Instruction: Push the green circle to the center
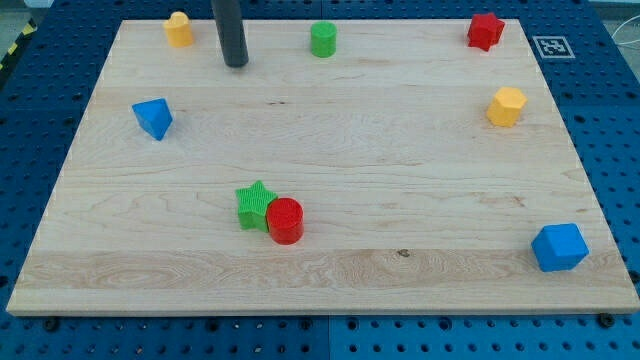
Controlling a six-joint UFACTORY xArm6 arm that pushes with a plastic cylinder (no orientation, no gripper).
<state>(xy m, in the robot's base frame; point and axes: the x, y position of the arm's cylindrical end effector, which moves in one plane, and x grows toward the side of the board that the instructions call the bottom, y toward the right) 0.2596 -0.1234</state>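
Note:
The green circle (323,39), a short green cylinder, stands near the top edge of the wooden board (330,140), slightly right of the board's middle line. My tip (236,63) is the lower end of the dark rod coming down from the view's top. It rests on the board to the left of the green circle and a little lower in the view, about a hand's width apart from it, touching no block.
A yellow block (178,29) is at top left, a blue triangle-like block (153,117) at left. A green star (256,204) touches a red cylinder (285,220) at lower middle. A red star (485,31), yellow hexagon (506,106) and blue block (559,247) are at right.

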